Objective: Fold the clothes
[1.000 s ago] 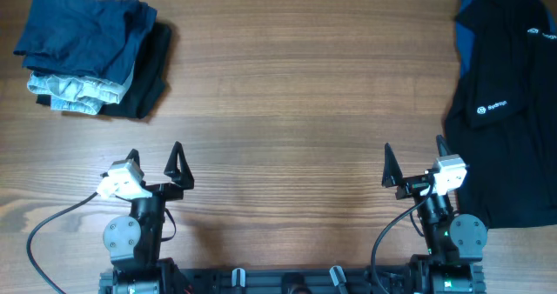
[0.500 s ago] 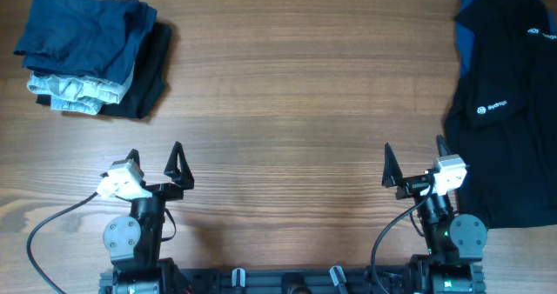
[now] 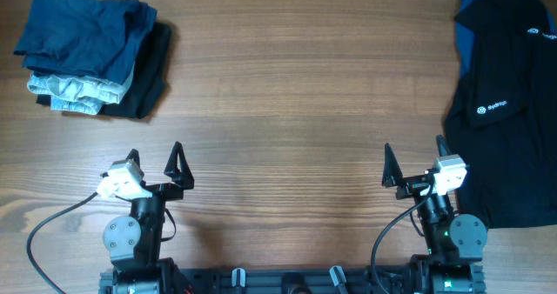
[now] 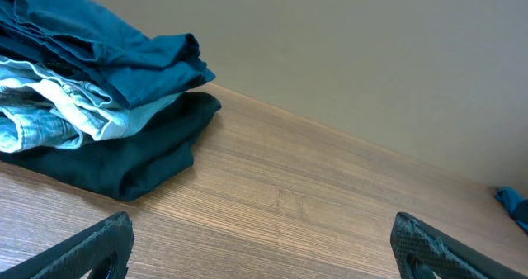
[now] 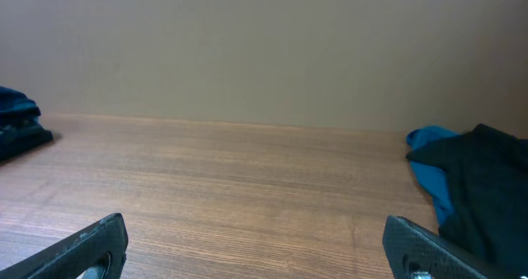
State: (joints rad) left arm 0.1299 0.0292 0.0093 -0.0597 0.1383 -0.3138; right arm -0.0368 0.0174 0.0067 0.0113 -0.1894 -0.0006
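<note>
Well apart (jaws spread), left end effector [image 3: 155, 150] and right end effector [image 3: 414, 144] flank tabletop [image 3: 287, 85].

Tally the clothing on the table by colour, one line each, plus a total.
Dark blue: 1, the navy garment, far left, on top
Pale blue: 1, the denim piece under it
Black: 2, the bottom piece under both, and the logo garment at right
Bright blue: 1, the blue cloth beside the logo garment, partly hidden
Total: 5
</note>
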